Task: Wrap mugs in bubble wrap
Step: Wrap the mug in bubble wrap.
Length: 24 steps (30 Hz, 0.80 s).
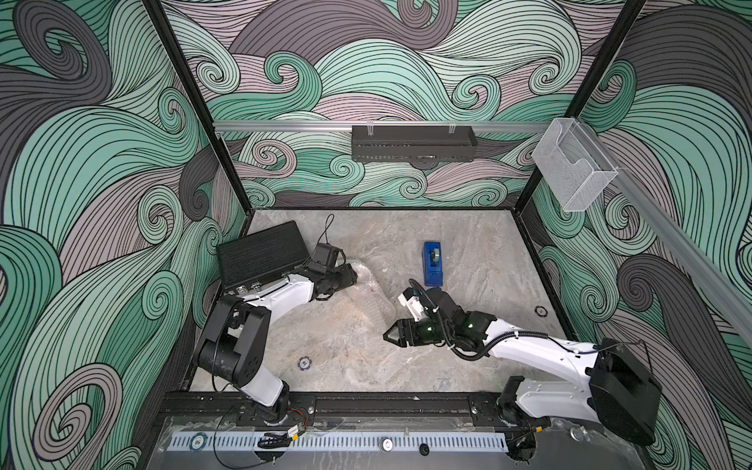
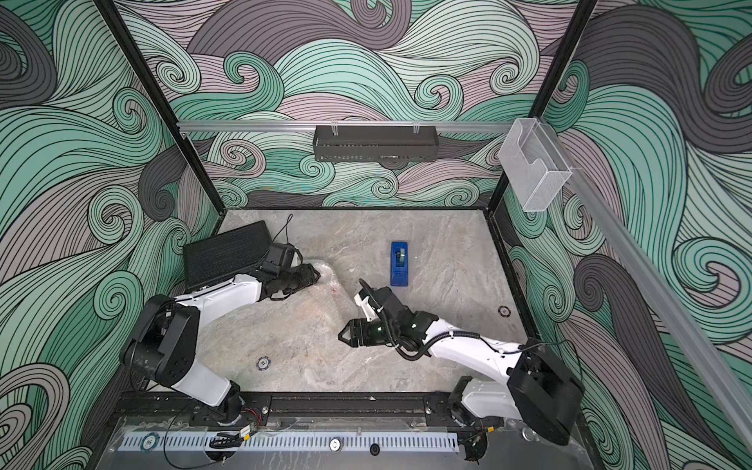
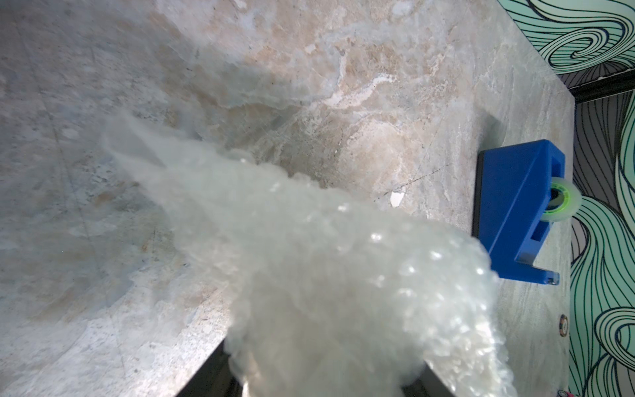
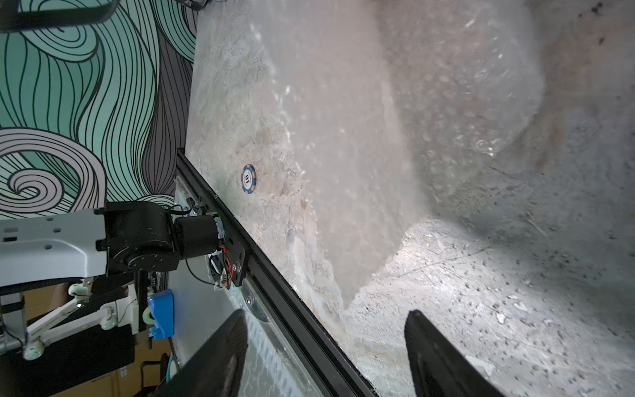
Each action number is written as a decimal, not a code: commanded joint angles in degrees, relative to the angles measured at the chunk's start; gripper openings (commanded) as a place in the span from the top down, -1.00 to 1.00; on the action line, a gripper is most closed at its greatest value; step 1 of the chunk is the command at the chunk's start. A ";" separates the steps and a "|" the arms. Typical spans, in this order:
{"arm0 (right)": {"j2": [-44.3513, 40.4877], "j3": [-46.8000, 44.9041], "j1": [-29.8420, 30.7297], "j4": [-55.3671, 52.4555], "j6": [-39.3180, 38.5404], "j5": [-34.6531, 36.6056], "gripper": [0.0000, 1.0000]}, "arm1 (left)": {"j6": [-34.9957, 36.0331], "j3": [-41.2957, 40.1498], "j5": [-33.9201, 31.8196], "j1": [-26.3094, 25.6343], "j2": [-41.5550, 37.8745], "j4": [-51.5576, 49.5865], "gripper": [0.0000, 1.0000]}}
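The bubble wrap (image 1: 366, 303) (image 2: 325, 295) lies see-through on the stone table between my two arms. No mug is seen in any view. My left gripper (image 1: 353, 276) (image 2: 315, 276) is at the wrap's far left corner. In the left wrist view a bunched, whitish fold of bubble wrap (image 3: 326, 275) fills the gap between the dark fingers of my left gripper (image 3: 323, 359), which is shut on it. My right gripper (image 1: 386, 335) (image 2: 341, 336) (image 4: 326, 318) stands open just off the wrap's near right edge (image 4: 378, 137), with only bare table between its fingers.
A blue tape dispenser (image 1: 432, 263) (image 2: 399, 264) (image 3: 515, 213) stands behind the wrap. A black case (image 1: 260, 254) leans at the back left. Poker chips lie at the front (image 1: 304, 363) (image 4: 248, 178) and right (image 1: 540, 311). A black rail (image 4: 275, 271) edges the table front.
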 commanded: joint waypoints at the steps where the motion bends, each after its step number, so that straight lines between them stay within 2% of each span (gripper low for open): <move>1: -0.79 -0.86 1.57 3.17 -0.05 5.33 -0.44 | -0.25 -0.86 -1.68 -0.10 -0.71 -2.13 -0.22; 5: 2.24 1.16 1.58 -1.08 -2.82 8.90 -0.33 | -0.06 -0.69 -1.68 -0.13 -0.59 -2.19 -0.21; 13: 7.21 4.69 1.64 0.23 -4.50 9.53 -0.02 | -0.06 -0.95 -1.25 -0.13 -0.72 -2.03 -0.18; 24: 12.09 11.73 1.49 -7.45 -7.80 9.52 0.79 | 0.28 -1.47 -1.11 -0.11 -1.20 -2.01 -0.16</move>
